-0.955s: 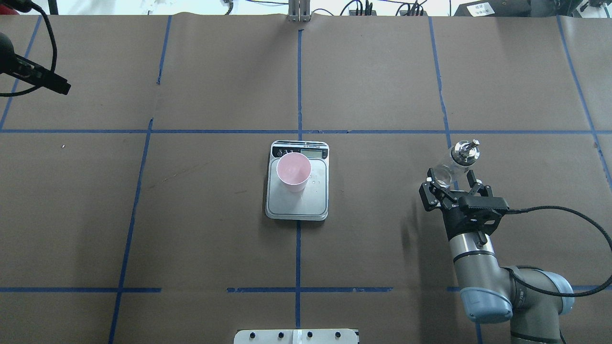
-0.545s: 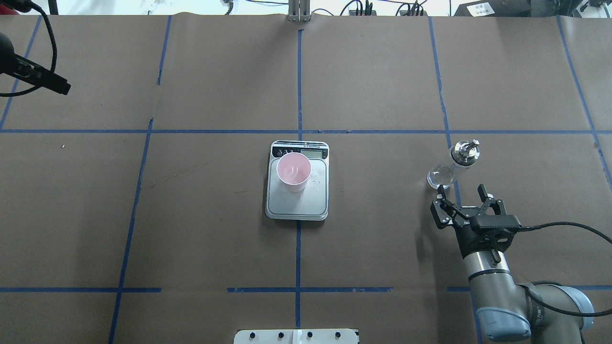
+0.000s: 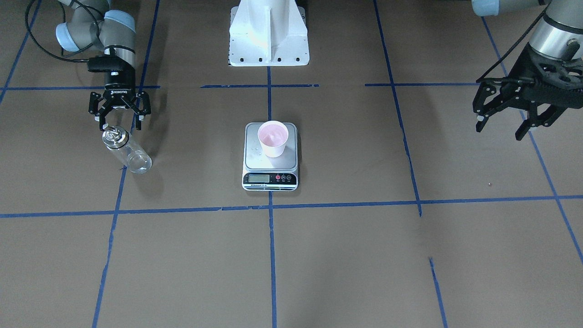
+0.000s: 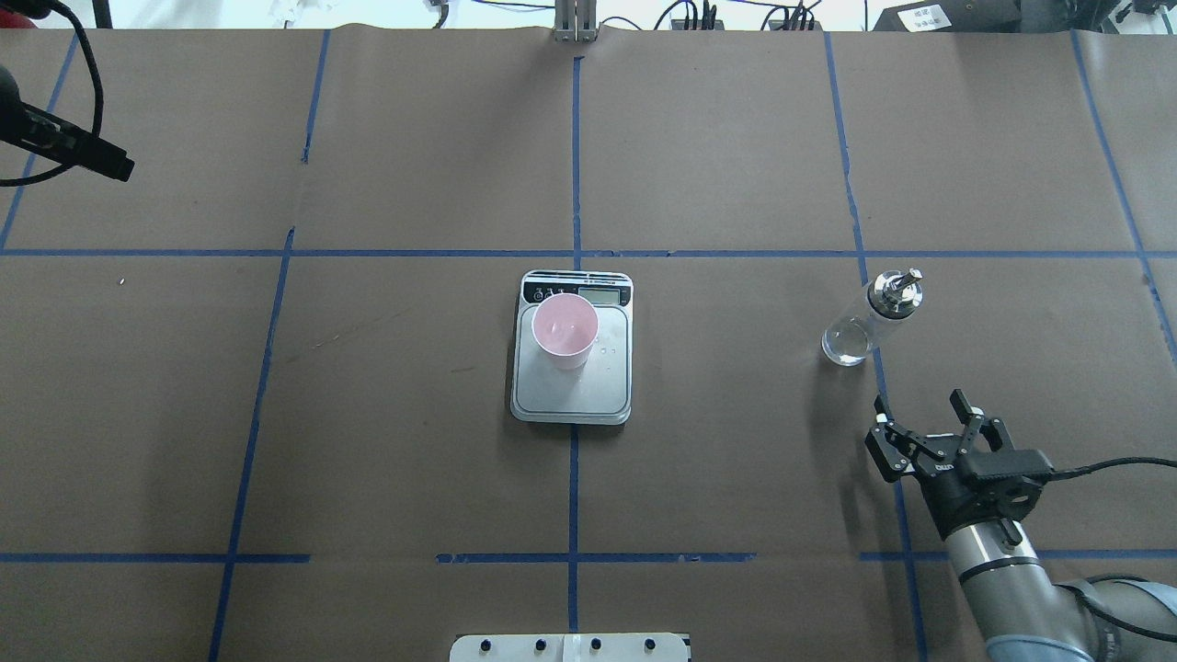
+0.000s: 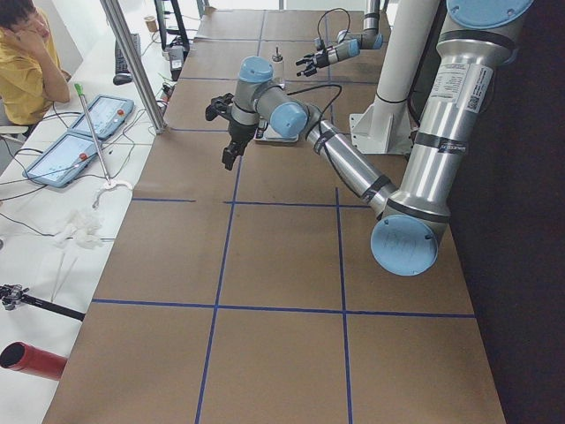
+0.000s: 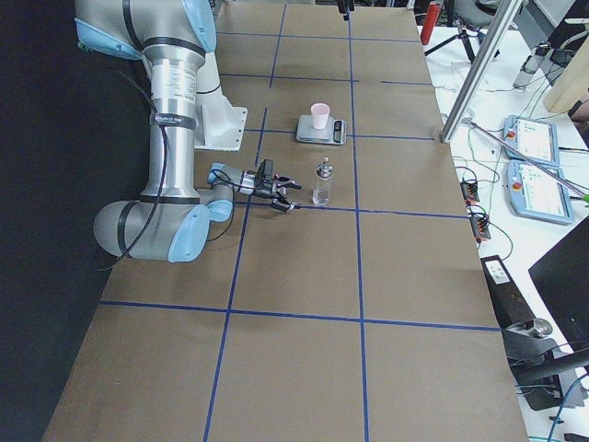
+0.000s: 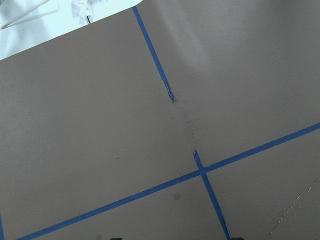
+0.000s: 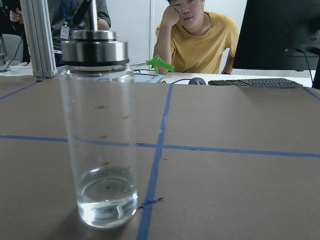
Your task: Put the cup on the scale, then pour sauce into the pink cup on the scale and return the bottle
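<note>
The pink cup (image 4: 565, 329) stands on the middle of the scale (image 4: 572, 393), also in the front view, cup (image 3: 273, 138) on scale (image 3: 254, 157). The glass bottle (image 4: 869, 319) with its silver pourer cap stands upright on the table, right of the scale. A little clear sauce (image 8: 107, 200) lies at its bottom. My right gripper (image 4: 919, 405) is open and empty, a short way behind the bottle, apart from it; the front view shows it (image 3: 120, 120) too. My left gripper (image 3: 498, 132) is open and empty, raised far off to the left.
The white robot base (image 3: 268, 36) stands at the robot's edge of the table. Blue tape lines (image 4: 575, 184) cross the brown table cover. An operator (image 8: 200, 35) sits beyond the far edge, with a keyboard (image 8: 250, 82) and tablets (image 6: 529, 138) nearby.
My right gripper, open around the bottle's base a second ago, has drawn back toward the robot. The bottle stays standing in place. Cup, scale and left arm have not moved.
</note>
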